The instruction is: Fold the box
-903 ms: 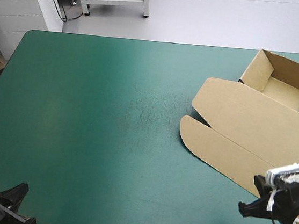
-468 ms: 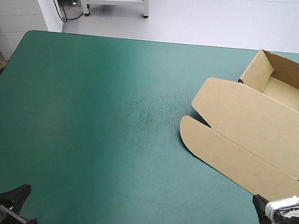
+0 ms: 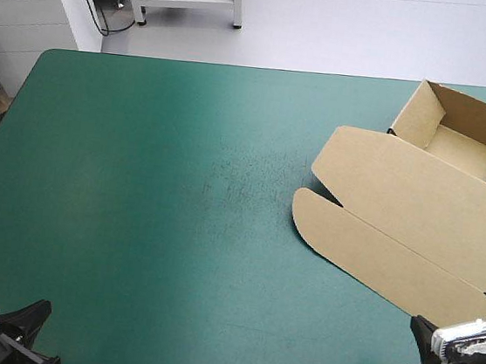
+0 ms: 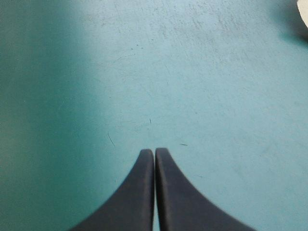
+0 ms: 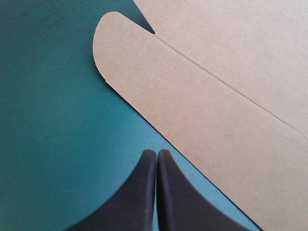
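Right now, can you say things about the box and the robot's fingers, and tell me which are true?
1. The box has walls raised into an open tray. True.
2. The right fingers hold the box. False: they are shut on nothing, short of the lid.
3. The left fingers are shut. True.
4. The lid stands upright. False: it lies flat on the table.

Table [image 3: 113,246] with a teal-green cover [image 3: 143,135], rounded at its far corners. A patch of fine dark scuff marks [image 3: 245,175] lies near the middle of the cover. Thin short scratches [image 4: 111,139] and pale scuffs also show on the cover in the left wrist view.
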`<control>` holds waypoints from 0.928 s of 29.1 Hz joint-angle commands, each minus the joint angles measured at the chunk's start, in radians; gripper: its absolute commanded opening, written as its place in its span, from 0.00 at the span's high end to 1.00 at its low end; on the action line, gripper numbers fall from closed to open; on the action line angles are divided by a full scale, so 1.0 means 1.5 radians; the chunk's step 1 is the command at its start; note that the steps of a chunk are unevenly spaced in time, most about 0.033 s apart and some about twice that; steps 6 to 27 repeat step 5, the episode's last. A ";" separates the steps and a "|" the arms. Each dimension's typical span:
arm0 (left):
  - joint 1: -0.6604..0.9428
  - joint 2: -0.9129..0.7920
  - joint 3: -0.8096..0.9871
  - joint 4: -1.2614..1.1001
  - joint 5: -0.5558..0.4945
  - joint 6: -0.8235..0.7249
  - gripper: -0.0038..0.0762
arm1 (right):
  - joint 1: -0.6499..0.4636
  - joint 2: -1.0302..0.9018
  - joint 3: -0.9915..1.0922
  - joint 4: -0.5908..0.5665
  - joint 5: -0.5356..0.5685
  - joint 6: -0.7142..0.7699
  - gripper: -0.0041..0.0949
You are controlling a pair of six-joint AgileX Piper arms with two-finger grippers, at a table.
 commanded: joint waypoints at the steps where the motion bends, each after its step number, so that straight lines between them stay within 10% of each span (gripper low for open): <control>1: 0.001 0.010 -0.015 -0.002 -0.043 -0.006 0.96 | -0.001 0.009 -0.013 -0.002 -0.056 0.000 0.97; 27: 0.001 0.010 -0.015 -0.002 -0.043 -0.006 0.96 | -0.001 0.009 -0.013 -0.002 -0.056 0.000 0.97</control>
